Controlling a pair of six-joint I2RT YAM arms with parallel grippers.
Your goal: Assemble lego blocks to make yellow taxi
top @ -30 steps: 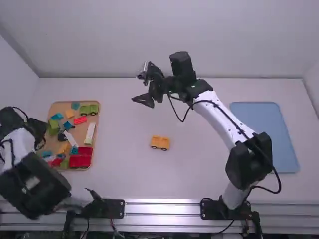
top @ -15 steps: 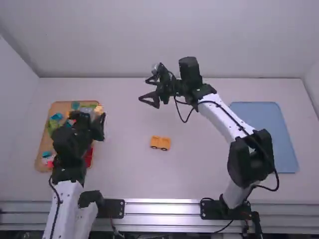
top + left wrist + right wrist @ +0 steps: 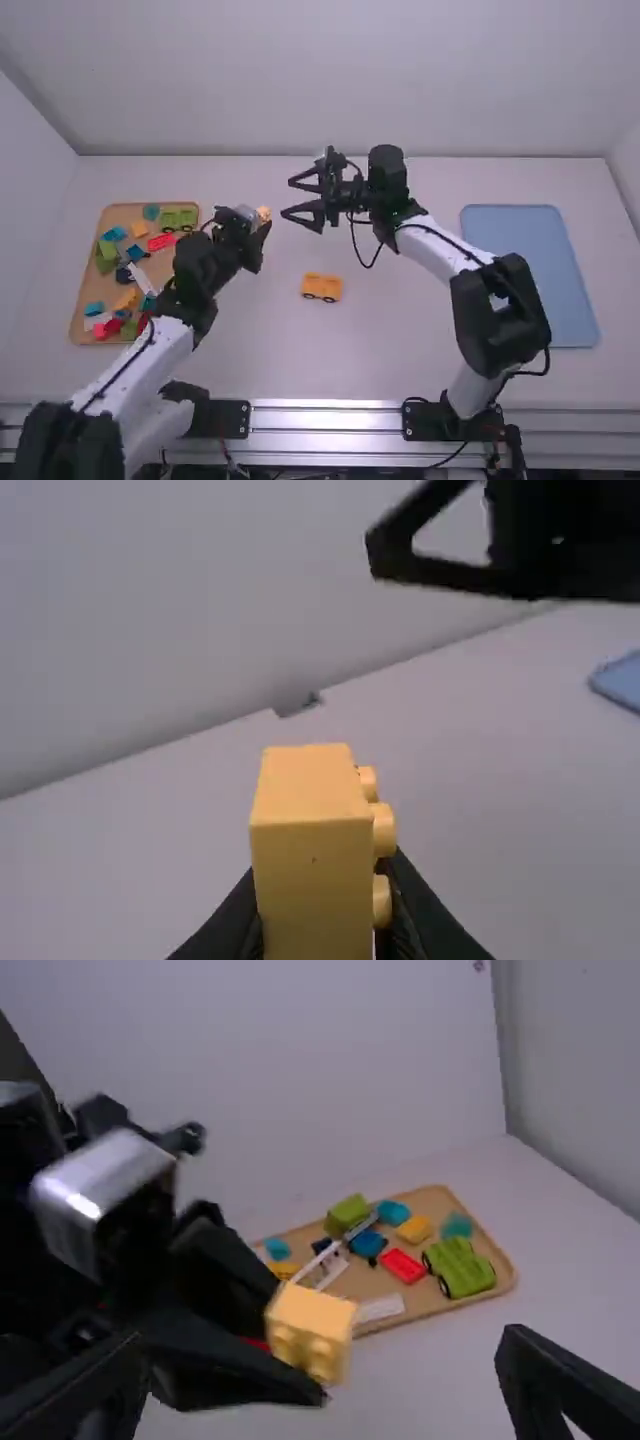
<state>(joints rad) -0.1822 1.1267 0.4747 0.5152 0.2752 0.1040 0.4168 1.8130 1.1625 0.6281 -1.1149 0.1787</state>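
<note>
- Left hand (image 3: 257,227) grips the yellow brick (image 3: 310,850), studs exposed;
- right hand (image 3: 288,198) gapes wide;
- for a likely handover, centre the brick, close squarely, only then let go.

No text, label, brand, number or sign can be read in the three views.
</note>
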